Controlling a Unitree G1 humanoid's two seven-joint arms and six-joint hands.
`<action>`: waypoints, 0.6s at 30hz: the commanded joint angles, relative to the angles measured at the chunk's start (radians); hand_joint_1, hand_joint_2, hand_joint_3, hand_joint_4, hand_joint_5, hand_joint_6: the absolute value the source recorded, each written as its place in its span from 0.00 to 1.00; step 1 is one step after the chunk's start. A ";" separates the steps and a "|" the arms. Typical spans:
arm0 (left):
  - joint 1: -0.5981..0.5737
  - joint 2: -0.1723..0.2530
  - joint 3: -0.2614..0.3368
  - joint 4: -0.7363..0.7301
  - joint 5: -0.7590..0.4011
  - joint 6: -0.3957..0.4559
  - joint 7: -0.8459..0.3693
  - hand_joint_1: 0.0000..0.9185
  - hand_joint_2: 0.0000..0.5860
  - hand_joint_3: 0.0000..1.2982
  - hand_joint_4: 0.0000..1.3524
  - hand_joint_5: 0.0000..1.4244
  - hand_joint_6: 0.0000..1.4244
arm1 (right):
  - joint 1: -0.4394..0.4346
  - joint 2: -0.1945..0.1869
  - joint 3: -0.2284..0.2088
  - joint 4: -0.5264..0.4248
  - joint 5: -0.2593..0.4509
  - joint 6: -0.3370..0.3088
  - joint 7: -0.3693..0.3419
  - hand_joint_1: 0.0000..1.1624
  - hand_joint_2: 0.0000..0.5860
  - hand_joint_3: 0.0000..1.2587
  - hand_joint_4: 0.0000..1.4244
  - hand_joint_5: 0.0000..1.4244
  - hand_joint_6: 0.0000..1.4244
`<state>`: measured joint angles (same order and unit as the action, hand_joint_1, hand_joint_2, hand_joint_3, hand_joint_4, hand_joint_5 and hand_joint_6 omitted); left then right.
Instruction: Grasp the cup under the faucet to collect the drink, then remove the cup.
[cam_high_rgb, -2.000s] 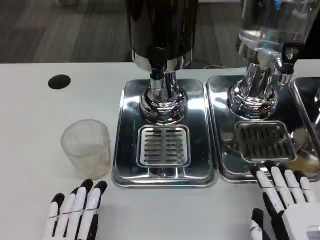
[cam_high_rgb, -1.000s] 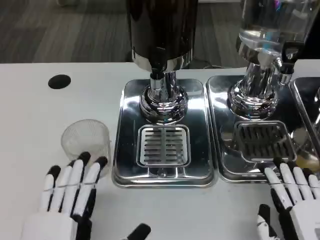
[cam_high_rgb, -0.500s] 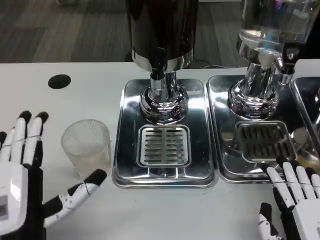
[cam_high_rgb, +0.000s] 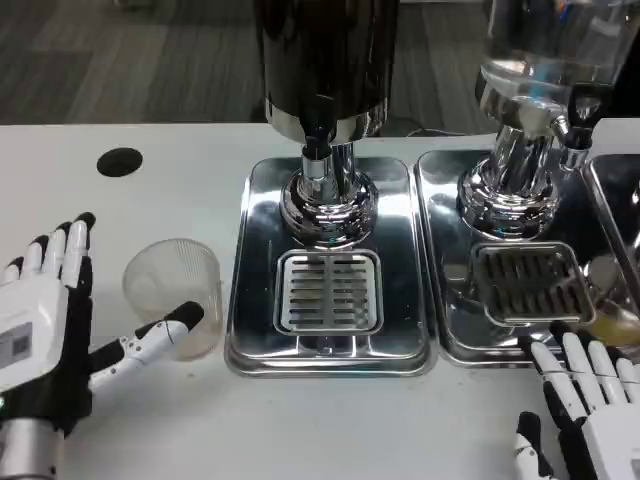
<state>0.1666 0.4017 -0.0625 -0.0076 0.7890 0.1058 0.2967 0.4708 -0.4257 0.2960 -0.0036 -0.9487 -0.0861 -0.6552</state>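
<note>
A clear plastic cup (cam_high_rgb: 175, 294) stands upright on the white table, left of the dark dispenser's steel drip tray (cam_high_rgb: 327, 340). The faucet (cam_high_rgb: 318, 150) hangs over the tray's grate (cam_high_rgb: 327, 291), which has nothing on it. My left hand (cam_high_rgb: 55, 325) is open at the cup's left, fingers spread upward; its thumb reaches across in front of the cup's near side and seems to touch it. My right hand (cam_high_rgb: 590, 400) lies open and flat at the lower right, fingertips at the front edge of the second tray.
A second dispenser (cam_high_rgb: 530, 120) with a clear tank stands on its own steel tray (cam_high_rgb: 520, 340) at the right. A black round hole (cam_high_rgb: 119, 162) sits in the table at the far left. Bare table lies in front of both trays.
My left hand has swung from in front of the cup to its left side and opened wide, the thumb now against the cup. The right hand has hardly moved. The cup stays put.
</note>
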 joint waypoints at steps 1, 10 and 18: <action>-0.049 -0.001 -0.013 0.051 -0.027 0.000 -0.026 0.00 0.01 0.00 0.00 0.01 0.02 | 0.001 0.001 -0.003 0.014 0.009 -0.011 -0.001 0.12 0.95 0.09 0.00 0.00 0.02; -0.117 -0.013 -0.064 0.132 -0.048 0.007 -0.045 0.00 0.01 0.00 0.00 0.04 0.06 | -0.003 0.001 -0.002 0.029 0.018 -0.021 -0.005 0.12 0.95 0.10 0.00 0.00 0.03; -0.159 -0.029 -0.112 0.187 -0.030 0.030 -0.036 0.00 0.02 0.01 0.00 0.14 0.17 | -0.003 0.000 -0.005 0.038 0.025 -0.028 -0.007 0.12 0.95 0.10 0.00 0.00 0.03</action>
<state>0.0211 0.3800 -0.1553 0.1508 0.7553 0.1271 0.2631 0.4703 -0.4253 0.2957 0.0301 -0.9315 -0.1007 -0.6556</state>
